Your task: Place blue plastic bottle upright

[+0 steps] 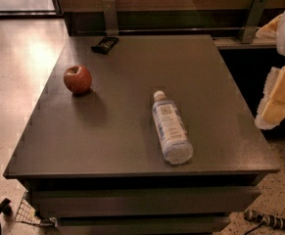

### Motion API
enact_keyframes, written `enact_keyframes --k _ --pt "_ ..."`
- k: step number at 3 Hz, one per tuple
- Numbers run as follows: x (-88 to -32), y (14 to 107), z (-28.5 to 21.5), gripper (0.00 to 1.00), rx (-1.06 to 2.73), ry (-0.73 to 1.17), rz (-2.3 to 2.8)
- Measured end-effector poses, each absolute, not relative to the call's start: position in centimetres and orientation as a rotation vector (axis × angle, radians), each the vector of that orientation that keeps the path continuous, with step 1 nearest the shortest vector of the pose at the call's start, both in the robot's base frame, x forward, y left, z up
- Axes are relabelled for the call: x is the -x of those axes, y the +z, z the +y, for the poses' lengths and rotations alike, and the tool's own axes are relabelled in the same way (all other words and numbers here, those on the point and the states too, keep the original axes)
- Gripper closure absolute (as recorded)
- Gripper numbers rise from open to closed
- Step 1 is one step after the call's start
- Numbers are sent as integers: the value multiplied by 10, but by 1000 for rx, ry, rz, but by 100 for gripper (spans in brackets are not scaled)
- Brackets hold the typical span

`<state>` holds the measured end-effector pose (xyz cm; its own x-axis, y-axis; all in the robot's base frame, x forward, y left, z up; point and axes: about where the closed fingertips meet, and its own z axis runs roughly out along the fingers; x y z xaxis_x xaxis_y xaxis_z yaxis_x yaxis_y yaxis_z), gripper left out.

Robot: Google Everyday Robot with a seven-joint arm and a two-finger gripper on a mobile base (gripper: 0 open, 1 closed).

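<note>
The blue plastic bottle (170, 128) lies on its side on the dark grey table (132, 146), right of centre and near the front edge. Its white cap points toward the back and its base toward the front. Its label is pale blue and white. My gripper (275, 106) is at the right edge of the view, beyond the table's right side. It is well to the right of the bottle and not touching it.
A red apple (77, 79) stands on the left part of the table. A small black object (105, 44) lies at the back left. A wall with metal brackets (252, 18) runs behind the table. A wire item (27, 212) and a cable (272, 222) lie on the floor in front.
</note>
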<state>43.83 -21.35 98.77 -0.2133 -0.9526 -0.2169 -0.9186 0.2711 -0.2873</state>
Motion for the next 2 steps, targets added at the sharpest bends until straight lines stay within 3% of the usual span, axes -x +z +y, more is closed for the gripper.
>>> enact_keyframes --k 2 --pt "-442 989 -210 0 1630 -81 2250"
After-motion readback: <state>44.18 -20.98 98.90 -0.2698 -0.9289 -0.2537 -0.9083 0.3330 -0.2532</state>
